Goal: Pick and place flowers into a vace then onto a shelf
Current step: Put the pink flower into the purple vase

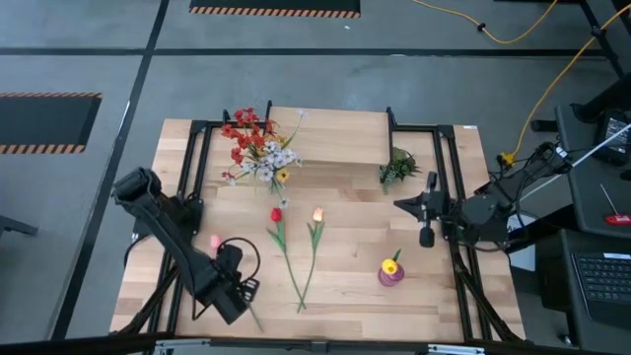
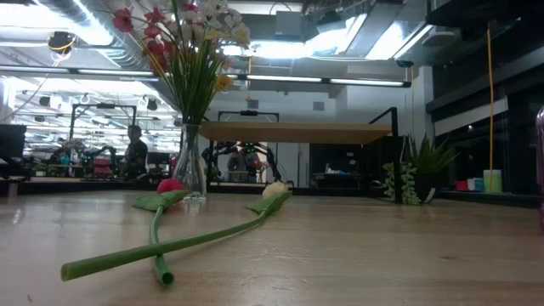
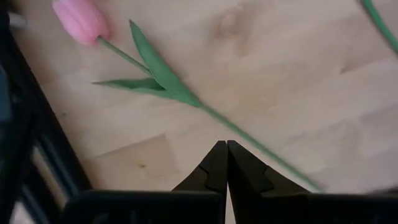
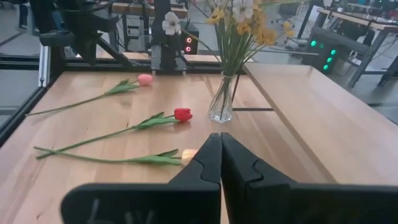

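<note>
A glass vase (image 4: pixel 222 106) holding red, white and yellow flower sprays (image 1: pixel 258 148) stands on the table by the left end of the shelf (image 1: pixel 330 138). A red tulip (image 1: pixel 277 214) and a cream-orange tulip (image 1: pixel 317 214) lie flat mid-table, their stems crossing near the front. A pink tulip (image 3: pixel 81 20) lies at the left. My left gripper (image 3: pixel 225 149) is shut and points down just beside the tulip's stem (image 3: pixel 249 140), above it. My right gripper (image 4: pixel 221 142) is shut and hangs level above the table's right side (image 1: pixel 426 212).
A yellow tulip stands in a small purple vase (image 1: pixel 391 270) at the front right. A green leafy sprig (image 1: pixel 397 166) sits by the shelf's right end. Black frame rails (image 1: pixel 187 168) run along the table's left and right sides. Bare wood lies between the tulips and the purple vase.
</note>
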Tool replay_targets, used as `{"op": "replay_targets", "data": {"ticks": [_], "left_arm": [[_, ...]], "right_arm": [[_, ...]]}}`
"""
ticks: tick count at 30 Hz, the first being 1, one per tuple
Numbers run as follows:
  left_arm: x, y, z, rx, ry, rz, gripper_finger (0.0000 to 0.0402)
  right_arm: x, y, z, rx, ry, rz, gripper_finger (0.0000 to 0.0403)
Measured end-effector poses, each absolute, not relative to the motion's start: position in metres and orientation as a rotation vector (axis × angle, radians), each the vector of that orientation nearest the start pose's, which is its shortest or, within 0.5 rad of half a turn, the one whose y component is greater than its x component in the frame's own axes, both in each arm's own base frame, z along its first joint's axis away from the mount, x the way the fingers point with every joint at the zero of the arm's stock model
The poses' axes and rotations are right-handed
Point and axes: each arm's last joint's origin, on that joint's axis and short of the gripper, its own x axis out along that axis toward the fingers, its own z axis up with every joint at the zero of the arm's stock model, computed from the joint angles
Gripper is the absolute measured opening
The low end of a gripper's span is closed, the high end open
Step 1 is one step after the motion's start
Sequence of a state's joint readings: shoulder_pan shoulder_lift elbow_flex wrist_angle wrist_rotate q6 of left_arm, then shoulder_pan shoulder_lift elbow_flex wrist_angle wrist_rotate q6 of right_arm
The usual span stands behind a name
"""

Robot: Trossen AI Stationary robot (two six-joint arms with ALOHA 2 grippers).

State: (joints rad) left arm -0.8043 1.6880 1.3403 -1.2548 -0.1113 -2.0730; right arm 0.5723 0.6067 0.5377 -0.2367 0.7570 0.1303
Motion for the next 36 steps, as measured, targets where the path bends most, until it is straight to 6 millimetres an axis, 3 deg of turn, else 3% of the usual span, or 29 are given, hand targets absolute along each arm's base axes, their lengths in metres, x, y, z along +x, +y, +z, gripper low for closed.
{"op": "replay_targets", "data": {"ticks": [8, 22, 36], "left_arm": [[0.212, -0.222, 0.225, -0.904, 1.068, 1.078, 0.0044], [0.227, -0.225, 0.192, -0.982, 1.053, 1.307, 0.0146], [0.23, -0.232, 0.158, -0.869, 1.062, 1.399, 0.0139]], "right_arm": [[0.13, 0.061, 0.269, -0.054, 0.237, -0.156, 0.0], [0.13, 0.065, 0.269, -0.068, 0.252, -0.018, 0.0], [0.13, 0.065, 0.269, -0.091, 0.252, -0.01, 0.0]]}}
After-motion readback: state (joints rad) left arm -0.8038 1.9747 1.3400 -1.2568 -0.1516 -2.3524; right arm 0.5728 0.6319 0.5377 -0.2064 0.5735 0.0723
